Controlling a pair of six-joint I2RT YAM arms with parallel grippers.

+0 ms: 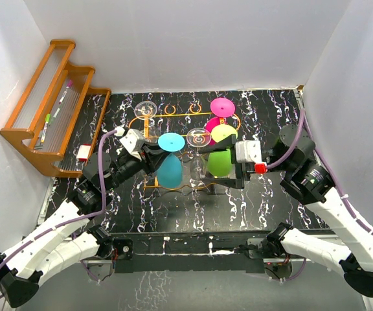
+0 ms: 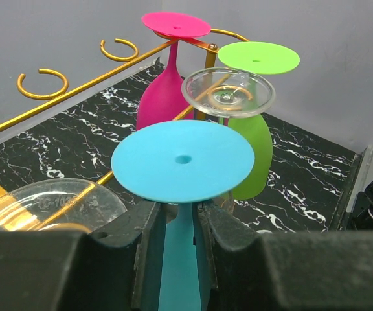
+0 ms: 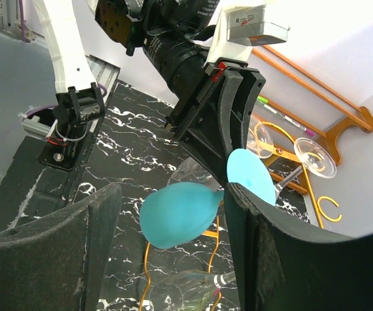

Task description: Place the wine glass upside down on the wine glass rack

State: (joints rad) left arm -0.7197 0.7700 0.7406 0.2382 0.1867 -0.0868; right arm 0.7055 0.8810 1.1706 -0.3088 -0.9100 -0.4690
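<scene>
Left gripper clamped on blue wine glass stem, foot up, bowl hanging inverted for wine glass rack; right gripper spread wide, empty.

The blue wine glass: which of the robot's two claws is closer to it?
The left. The left gripper straddles the stem of the blue wine glass, just under its foot. The right gripper hangs open farther off, over by the green glass.
</scene>
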